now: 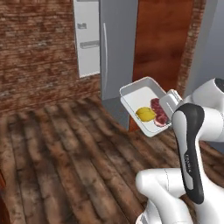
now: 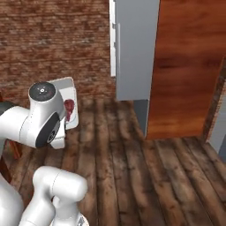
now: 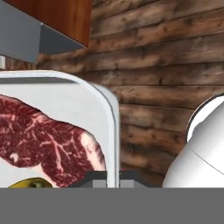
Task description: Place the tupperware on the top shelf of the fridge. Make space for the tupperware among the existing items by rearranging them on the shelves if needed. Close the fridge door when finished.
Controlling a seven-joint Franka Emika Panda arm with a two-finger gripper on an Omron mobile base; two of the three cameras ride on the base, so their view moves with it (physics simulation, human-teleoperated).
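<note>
STEP: carrying; the pincer [image 3: 113,175] is clenched on the rim of the tupperware [image 1: 142,99], held aloft over the wooden floor [image 1: 65,148] with lemon and meat inside | NEXT: likely drive to the fridge [image 1: 111,48], reach its top shelf | AROUND: open grey door ahead, wooden panel [image 2: 185,66] beside it, brick wall [image 1: 35,48] behind.
</note>
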